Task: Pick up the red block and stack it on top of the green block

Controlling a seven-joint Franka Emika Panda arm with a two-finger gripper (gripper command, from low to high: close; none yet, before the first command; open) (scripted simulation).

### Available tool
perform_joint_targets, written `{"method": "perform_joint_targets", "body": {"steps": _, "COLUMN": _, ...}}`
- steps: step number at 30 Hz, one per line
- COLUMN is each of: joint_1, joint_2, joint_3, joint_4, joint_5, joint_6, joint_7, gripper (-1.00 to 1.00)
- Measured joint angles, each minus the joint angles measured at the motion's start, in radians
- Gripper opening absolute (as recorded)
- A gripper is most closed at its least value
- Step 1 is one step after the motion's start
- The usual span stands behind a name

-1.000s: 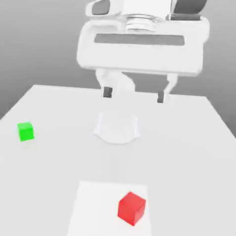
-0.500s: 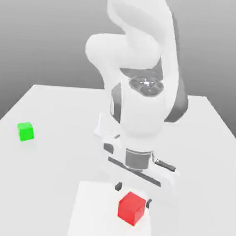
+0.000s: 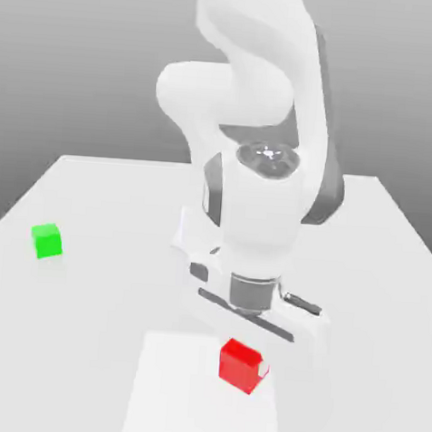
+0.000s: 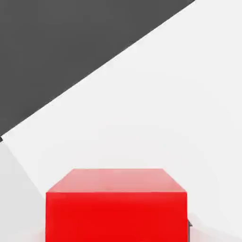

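Reaching down, arm bent, fingers (image 3: 265, 368) closed on red block (image 3: 242, 366).

You've got no readable text here: no label, brand, number or sign you can make out in either view.

The exterior view faces the white jointed robot arm (image 3: 262, 200) from across the pale grey surface (image 3: 95, 311), looking downward from farther back; the hand view looks from very near at the bright red plain block (image 4: 116, 215), which both share.
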Motion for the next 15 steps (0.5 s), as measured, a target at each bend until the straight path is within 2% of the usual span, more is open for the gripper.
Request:
{"method": "perform_joint_targets", "body": {"steps": 10, "joint_1": -0.455, "joint_2": -0.137, "joint_3": -0.214, "joint_4": -0.082, "joint_5": -0.081, "joint_6": -0.047, "joint_7": 0.421, "gripper": -1.00}}
{"method": "perform_joint_targets", "body": {"steps": 15, "joint_1": -0.636, "joint_2": -0.199, "joint_3": -0.309, "joint_4": -0.123, "joint_5": -0.101, "joint_6": -0.064, "joint_7": 0.617, "gripper": -1.00}}
